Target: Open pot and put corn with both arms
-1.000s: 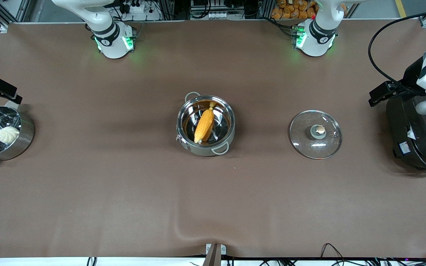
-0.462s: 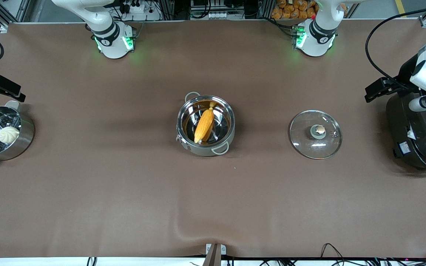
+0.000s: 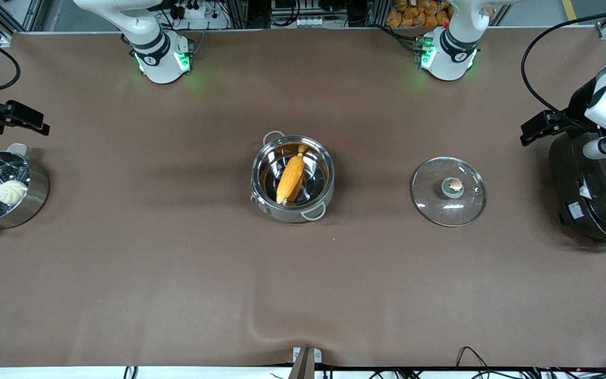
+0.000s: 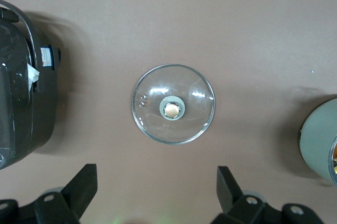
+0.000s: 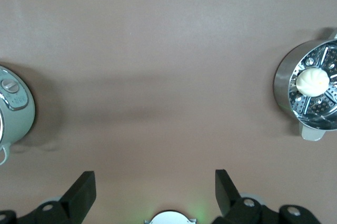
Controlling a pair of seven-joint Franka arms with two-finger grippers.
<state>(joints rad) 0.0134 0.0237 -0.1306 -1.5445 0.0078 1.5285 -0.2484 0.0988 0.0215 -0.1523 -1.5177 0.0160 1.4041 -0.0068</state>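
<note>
Over the last second my right pincer (image 3: 16, 117) had drifted at the right arm's end of the table (image 3: 177, 273), from close by the steamer pot's handle to a spot farther from the front camera and a little more toward the table's middle. My left pincer (image 3: 539, 128) had barely shifted and hung high by the edge of the black rice cooker (image 3: 595, 197), at the left arm's end.

I saw the pot (image 3: 292, 179) standing uncovered at the table's middle, with the corn (image 3: 290, 179) lying slantwise inside it, its pale stub tip pointing toward the robots' bases. The glass lid (image 3: 449, 191) lay flat on the table, knob up, between the pot and the rice cooker, well apart from both.

From the left wrist camera I looked straight down on the lid (image 4: 173, 104), with the left pincer's fingers (image 4: 79, 187) spread wide apart and holding nothing. The rice cooker (image 4: 23, 103) and a slice of the pot's wall (image 4: 316, 142) sat at the borders of that view.

The right wrist camera showed the right pincer's fingers (image 5: 80, 192) likewise spread wide and empty above bare table, with the steamer pot (image 5: 310, 89) and its white bun (image 5: 312, 81) near one border.
</note>
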